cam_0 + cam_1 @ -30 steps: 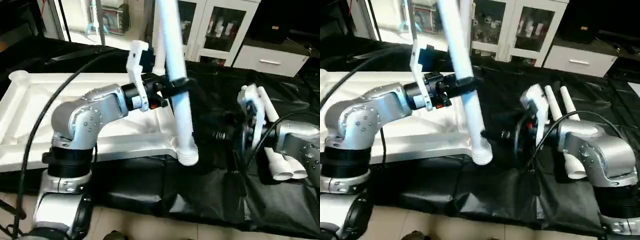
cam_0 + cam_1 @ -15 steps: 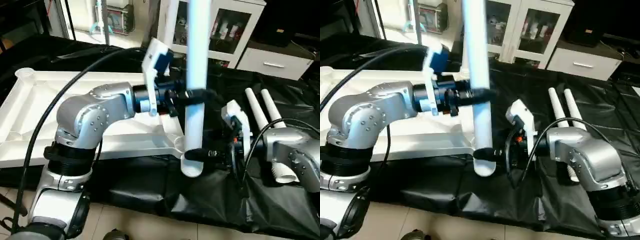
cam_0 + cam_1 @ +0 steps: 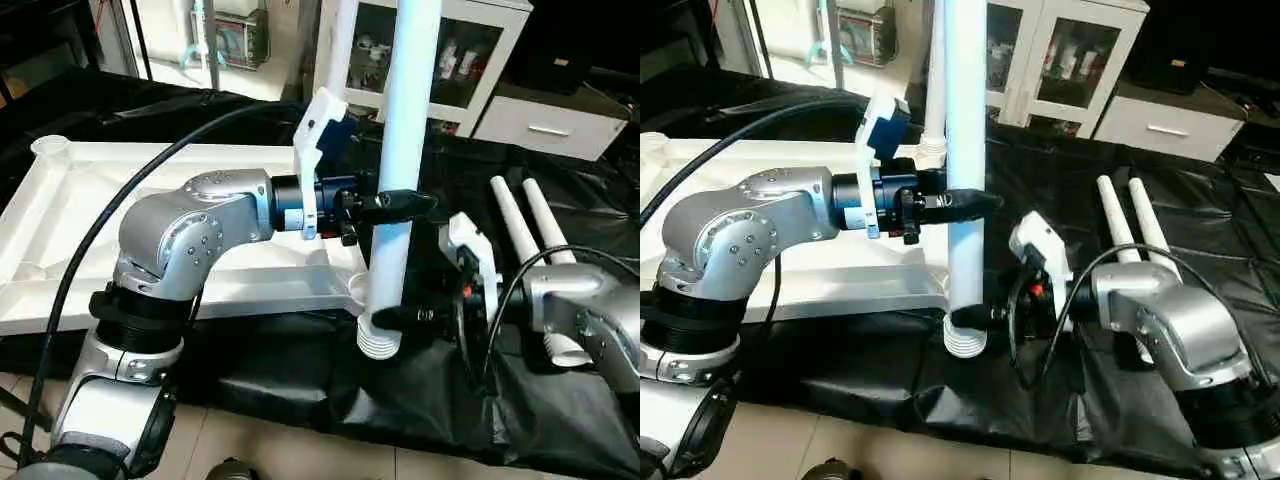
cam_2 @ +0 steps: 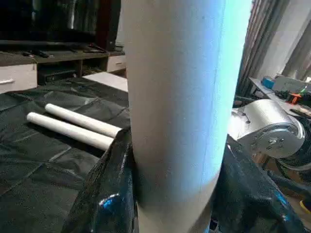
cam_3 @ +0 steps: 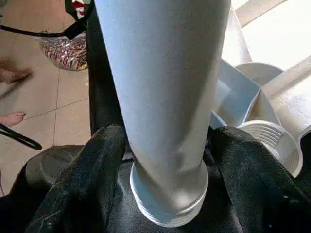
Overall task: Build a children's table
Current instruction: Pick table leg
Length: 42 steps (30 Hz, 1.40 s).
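Right wrist view, smooth white tube leg (image 5: 165, 97), ribbed threaded end, black claw (image 5: 163, 160) clamped

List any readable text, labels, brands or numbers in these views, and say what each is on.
None can be read. The leg, the tabletop, the two spare legs and both silver arms carry no visible lettering. Items behind the glass cabinet doors are too small to read.
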Available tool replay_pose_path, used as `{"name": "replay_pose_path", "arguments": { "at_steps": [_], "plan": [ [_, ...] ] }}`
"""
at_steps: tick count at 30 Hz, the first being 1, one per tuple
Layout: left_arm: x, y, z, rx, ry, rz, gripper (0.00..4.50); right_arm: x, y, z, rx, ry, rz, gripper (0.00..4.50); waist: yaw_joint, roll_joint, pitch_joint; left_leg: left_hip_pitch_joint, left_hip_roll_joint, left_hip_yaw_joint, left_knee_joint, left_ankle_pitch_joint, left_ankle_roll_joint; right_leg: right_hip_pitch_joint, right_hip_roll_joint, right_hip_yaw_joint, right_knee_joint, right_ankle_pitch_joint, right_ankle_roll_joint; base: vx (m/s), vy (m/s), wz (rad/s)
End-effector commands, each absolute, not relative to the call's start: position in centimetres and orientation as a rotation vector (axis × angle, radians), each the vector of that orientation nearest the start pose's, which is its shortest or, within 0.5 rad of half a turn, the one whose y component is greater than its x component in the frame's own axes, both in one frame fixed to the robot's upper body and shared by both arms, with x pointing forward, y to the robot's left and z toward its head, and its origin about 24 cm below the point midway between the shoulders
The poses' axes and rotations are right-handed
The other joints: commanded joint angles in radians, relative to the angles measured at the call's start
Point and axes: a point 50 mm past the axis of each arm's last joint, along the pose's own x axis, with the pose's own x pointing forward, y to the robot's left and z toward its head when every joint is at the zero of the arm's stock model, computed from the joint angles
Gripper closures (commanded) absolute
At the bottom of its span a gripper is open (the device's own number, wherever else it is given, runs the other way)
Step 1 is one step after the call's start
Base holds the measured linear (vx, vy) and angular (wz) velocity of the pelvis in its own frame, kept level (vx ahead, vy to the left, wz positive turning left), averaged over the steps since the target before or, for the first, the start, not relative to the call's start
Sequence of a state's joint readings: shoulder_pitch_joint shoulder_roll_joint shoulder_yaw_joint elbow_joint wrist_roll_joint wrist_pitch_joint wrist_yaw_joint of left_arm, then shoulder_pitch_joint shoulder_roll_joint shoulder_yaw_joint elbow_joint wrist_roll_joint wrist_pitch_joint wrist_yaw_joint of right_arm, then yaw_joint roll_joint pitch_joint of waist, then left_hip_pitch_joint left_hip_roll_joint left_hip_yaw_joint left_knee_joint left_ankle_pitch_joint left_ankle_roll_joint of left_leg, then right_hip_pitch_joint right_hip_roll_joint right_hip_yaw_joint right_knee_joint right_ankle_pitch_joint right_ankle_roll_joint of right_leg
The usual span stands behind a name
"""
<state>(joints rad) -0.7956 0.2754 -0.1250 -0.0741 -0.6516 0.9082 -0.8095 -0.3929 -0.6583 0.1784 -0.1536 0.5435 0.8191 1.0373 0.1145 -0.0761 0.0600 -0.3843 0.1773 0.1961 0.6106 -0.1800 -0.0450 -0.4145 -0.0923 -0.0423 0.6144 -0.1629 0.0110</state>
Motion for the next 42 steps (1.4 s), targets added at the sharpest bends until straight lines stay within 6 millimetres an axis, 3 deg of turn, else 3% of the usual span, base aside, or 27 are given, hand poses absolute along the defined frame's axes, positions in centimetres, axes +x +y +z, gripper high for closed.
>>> {"name": "replay_pose_path", "arguments": {
  "at_steps": [1,5,9,16,36,42],
  "plan": [
    [29.6,5.3,22.1,-0.079,0.086,-1.416,2.73,26.4,-15.8,11.9,-0.059,0.505,1.258,1.69,0.001,-0.001,-0.072,0.024,0.046,-0.020,-0.071,-0.164,-0.027,0.049,-0.048,0.032,-0.062,-0.213,-0.188,0.000,0.000,0.00],
    [29.3,4.8,22.2,-0.087,0.083,-1.435,2.73,26.4,-15.7,11.8,-0.058,0.500,1.255,2.08,0.001,-0.002,-0.072,0.023,0.046,-0.020,-0.070,-0.164,-0.026,0.050,-0.048,0.032,-0.061,-0.208,-0.190,0.000,0.000,0.00],
    [29.2,4.7,22.1,-0.084,0.085,-1.444,2.73,26.3,-15.5,11.8,-0.057,0.484,1.264,2.16,0.001,-0.002,-0.072,0.023,0.046,-0.020,-0.070,-0.168,-0.027,0.050,-0.048,0.032,-0.062,-0.211,-0.190,0.000,0.000,0.00],
    [28.9,4.6,21.9,-0.067,0.099,-1.472,2.73,26.2,-15.3,11.7,-0.064,0.480,1.272,1.53,0.002,0.001,-0.073,0.024,0.047,-0.020,-0.070,-0.162,-0.024,0.050,-0.048,0.032,-0.060,-0.193,-0.196,0.000,0.000,0.00],
    [28.4,4.2,21.9,-0.036,0.100,-1.515,2.73,25.8,-15.2,11.4,-0.063,0.502,1.302,1.48,0.002,0.000,-0.072,0.024,0.046,-0.020,-0.070,-0.170,-0.027,0.050,-0.048,0.032,-0.060,-0.206,-0.192,0.000,0.000,0.00],
    [28.6,4.2,21.9,-0.037,0.097,-1.514,2.73,25.8,-15.1,11.3,-0.056,0.502,1.300,2.10,0.002,0.001,-0.073,0.024,0.047,-0.021,-0.070,-0.173,-0.029,0.051,-0.048,0.032,-0.060,-0.207,-0.191,0.000,0.000,0.00]
  ]
}}
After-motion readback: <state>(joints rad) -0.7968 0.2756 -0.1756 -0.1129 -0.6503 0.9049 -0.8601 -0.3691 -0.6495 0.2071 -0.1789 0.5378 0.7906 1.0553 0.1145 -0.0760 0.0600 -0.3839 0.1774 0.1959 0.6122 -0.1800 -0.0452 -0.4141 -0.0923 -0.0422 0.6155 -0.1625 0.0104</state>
